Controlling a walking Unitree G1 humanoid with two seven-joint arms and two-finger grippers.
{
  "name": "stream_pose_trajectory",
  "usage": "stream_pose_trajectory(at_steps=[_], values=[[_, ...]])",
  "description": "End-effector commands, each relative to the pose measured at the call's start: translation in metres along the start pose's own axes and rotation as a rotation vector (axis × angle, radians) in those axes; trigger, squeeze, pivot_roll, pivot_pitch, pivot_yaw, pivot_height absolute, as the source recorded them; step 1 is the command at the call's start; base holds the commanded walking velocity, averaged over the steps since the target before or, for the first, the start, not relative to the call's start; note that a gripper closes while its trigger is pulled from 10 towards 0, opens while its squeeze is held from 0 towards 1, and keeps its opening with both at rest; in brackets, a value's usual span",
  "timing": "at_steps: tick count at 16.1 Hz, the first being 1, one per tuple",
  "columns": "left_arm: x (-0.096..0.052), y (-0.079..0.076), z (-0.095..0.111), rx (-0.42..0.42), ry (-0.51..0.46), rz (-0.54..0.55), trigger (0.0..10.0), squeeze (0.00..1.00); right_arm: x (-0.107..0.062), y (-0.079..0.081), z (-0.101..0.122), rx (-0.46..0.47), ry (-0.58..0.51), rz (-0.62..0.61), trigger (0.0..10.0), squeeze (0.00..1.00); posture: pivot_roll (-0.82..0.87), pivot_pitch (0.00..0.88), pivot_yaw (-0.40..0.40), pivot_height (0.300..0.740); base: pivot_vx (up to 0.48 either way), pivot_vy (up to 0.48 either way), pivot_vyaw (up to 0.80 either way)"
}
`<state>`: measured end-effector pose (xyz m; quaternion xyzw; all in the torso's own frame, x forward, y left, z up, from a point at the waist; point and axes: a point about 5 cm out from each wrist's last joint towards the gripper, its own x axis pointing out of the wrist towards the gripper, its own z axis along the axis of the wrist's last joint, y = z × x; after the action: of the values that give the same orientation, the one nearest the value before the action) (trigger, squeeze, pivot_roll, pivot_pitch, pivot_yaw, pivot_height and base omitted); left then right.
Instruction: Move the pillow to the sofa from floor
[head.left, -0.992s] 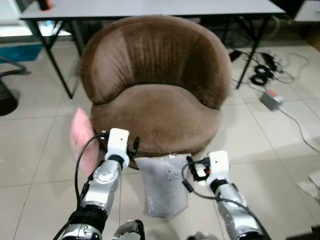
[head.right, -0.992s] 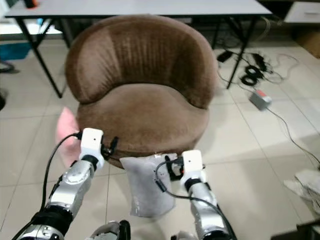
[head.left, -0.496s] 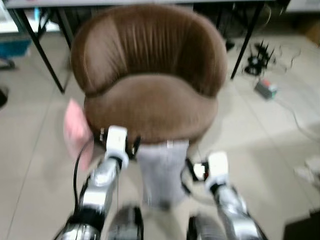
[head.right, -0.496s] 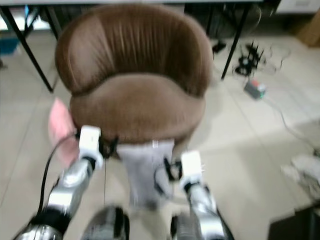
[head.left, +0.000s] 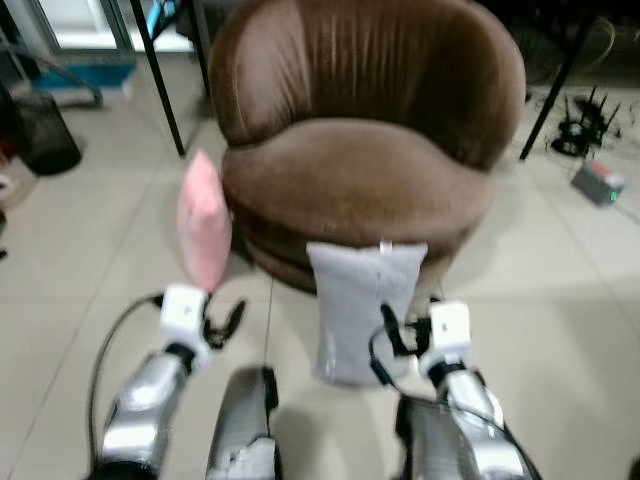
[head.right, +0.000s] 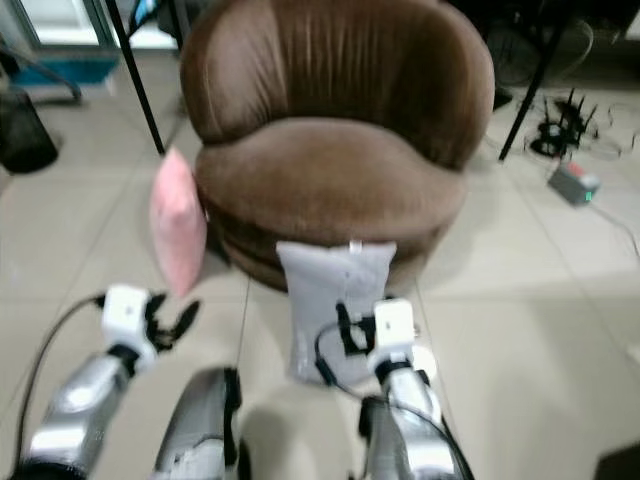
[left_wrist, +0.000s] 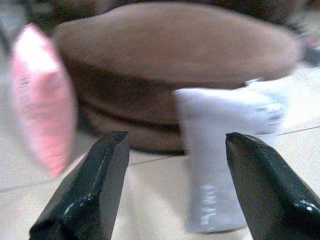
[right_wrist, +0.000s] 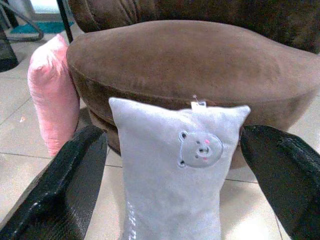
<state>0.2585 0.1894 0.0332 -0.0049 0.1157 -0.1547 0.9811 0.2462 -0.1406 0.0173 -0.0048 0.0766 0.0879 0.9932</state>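
A grey pillow with a small bear face stands upright on the tiled floor, leaning on the front of the round brown sofa. A pink pillow leans against the sofa's left side. My right gripper is open just in front of the grey pillow, its fingers spread narrower than the pillow. My left gripper is open too, low over the floor, facing the gap between the pink pillow and the grey pillow. Neither holds anything.
Black table legs stand behind the sofa on the left. A black bin sits far left. Cables and a grey power strip lie on the floor at the right. My own legs show at the bottom.
The whole view has shifted and sharpened after a blurred moment, so the sofa now sits more to the right. My left gripper is lower and farther from the sofa's front edge.
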Motion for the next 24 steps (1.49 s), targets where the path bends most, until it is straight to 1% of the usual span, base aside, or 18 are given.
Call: stream_pose_trajectory(at_steps=[1,2,4,7,9,10,11,13,17,19,24], values=[[0.005,-0.012,0.003,0.022,-0.001,-0.050,10.0,0.00,0.002,-0.002,0.005,-0.021,-0.018,-0.009,10.0,0.00,-0.09,0.055,0.004,0.541,0.000,0.000,0.00],[0.008,-0.013,0.003,0.035,-0.003,-0.027,10.0,0.00,0.005,0.000,0.005,-0.031,-0.007,0.001,10.0,0.00,-0.09,0.051,0.002,0.541,0.000,0.000,0.00],[0.009,-0.009,0.002,0.040,0.008,0.017,10.0,0.00,0.008,-0.002,0.005,-0.036,0.019,-0.003,10.0,0.00,-0.09,0.045,-0.006,0.541,0.000,0.000,0.00],[0.010,-0.011,0.003,0.044,0.003,0.011,10.0,0.00,0.007,-0.004,0.005,-0.041,0.019,-0.001,10.0,0.00,-0.09,0.049,-0.005,0.541,0.000,0.000,0.00],[0.015,-0.012,0.006,0.063,0.004,0.003,10.0,0.00,0.006,-0.004,0.003,-0.042,0.026,-0.007,10.0,0.00,-0.10,0.056,-0.003,0.541,0.000,0.000,0.00],[0.019,-0.012,0.008,0.079,0.007,-0.003,10.0,0.00,0.005,-0.004,0.003,-0.041,0.028,-0.010,10.0,0.00,-0.10,0.059,-0.001,0.541,0.446,0.000,0.00],[0.027,-0.016,0.013,0.108,0.008,-0.016,10.0,0.00,0.004,-0.003,0.001,-0.040,0.033,-0.013,10.0,0.00,-0.11,0.063,0.002,0.541,0.446,0.000,0.00],[0.032,-0.020,0.015,0.121,0.011,-0.025,10.0,0.00,0.003,-0.003,-0.001,-0.037,0.038,-0.015,10.0,0.00,-0.11,0.069,0.008,0.541,0.446,0.000,0.00],[0.035,-0.027,0.015,0.141,0.012,-0.060,10.0,0.00,0.004,-0.002,-0.001,-0.034,0.039,-0.018,10.0,0.00,-0.11,0.075,0.018,0.541,0.474,0.000,0.00],[0.036,-0.031,0.015,0.136,0.008,-0.070,10.0,0.00,0.004,-0.001,-0.001,-0.034,0.043,-0.017,10.0,0.00,-0.11,0.077,0.018,0.541,0.480,0.000,0.00],[0.034,-0.030,0.013,0.116,0.006,-0.056,10.0,0.00,0.004,0.001,-0.004,-0.033,0.054,-0.012,10.0,0.00,-0.11,0.081,0.018,0.541,0.477,0.000,0.00]])
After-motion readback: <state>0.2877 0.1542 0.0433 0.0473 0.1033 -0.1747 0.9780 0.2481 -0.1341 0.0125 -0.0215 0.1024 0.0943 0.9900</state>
